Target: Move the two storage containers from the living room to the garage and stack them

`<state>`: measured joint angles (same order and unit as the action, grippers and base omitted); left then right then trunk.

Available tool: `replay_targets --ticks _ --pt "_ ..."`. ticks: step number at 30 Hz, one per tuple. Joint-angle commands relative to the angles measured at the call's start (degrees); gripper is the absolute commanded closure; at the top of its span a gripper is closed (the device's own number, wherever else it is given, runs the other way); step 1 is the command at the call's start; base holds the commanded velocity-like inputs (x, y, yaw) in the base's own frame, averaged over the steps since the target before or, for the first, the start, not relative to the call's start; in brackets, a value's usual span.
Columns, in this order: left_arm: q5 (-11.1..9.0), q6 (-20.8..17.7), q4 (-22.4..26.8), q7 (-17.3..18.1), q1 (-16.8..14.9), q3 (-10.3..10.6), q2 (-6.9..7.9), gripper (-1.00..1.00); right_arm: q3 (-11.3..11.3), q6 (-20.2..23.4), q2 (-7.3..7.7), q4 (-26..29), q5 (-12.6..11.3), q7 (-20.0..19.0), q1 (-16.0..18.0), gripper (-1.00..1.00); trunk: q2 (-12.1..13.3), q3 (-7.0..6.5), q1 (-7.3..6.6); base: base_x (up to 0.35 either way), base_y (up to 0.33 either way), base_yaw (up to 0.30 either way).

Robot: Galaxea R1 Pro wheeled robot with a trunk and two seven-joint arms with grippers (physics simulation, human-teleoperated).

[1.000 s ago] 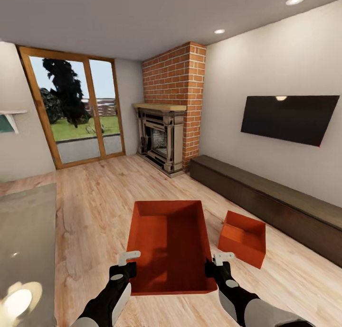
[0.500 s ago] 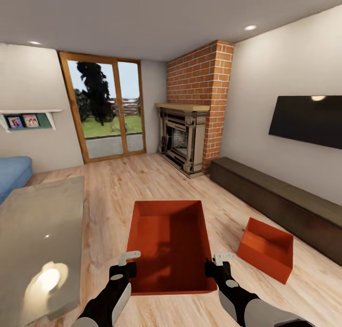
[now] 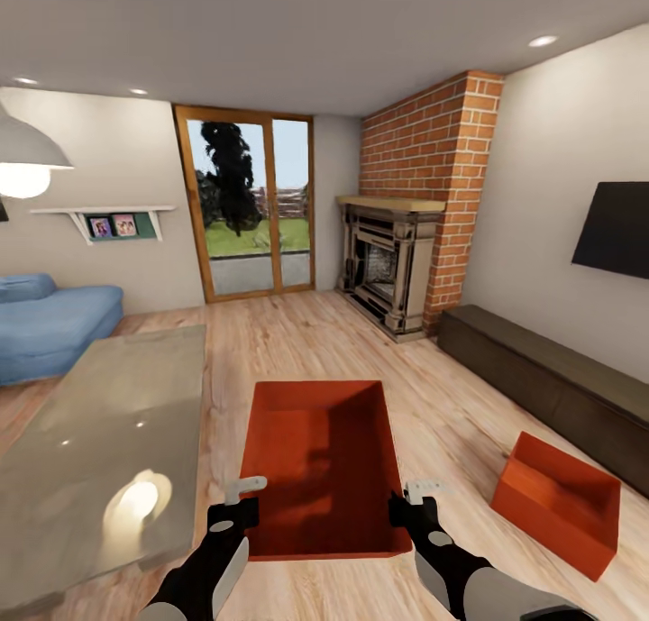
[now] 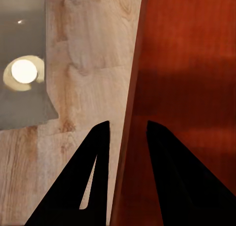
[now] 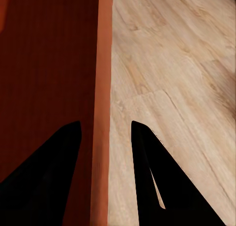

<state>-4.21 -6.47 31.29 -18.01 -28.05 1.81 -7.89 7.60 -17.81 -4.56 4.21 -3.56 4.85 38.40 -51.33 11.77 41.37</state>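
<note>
Storage container (image 3: 320, 463): rigid, thin-walled, probably light. Left hand (image 3: 244, 495) and right hand (image 3: 413, 497) each pinch a side wall; grip there.

A glass-topped table (image 3: 99, 441) stands near a blue sofa (image 3: 54, 328), with a brick fireplace (image 3: 397, 269), a wall TV (image 3: 617, 229) and a low dark bench (image 3: 550, 378) opposite.
</note>
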Motion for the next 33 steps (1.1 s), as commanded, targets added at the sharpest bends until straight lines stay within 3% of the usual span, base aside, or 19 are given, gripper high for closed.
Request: replay_targets --ticks 1,33 --pt "-0.3 -0.3 1.3 -0.4 -0.1 -0.5 0.07 1.0 0.0 0.0 -0.01 -0.1 0.2 0.2 0.0 1.0 -0.1 0.09 0.01 0.0 0.0 0.3" --pt "-0.3 -0.3 1.3 -0.4 -0.1 -0.5 0.03 1.0 0.0 0.0 0.08 -0.1 0.2 0.2 0.0 1.0 -0.1 0.09 0.01 0.0 0.0 0.3"
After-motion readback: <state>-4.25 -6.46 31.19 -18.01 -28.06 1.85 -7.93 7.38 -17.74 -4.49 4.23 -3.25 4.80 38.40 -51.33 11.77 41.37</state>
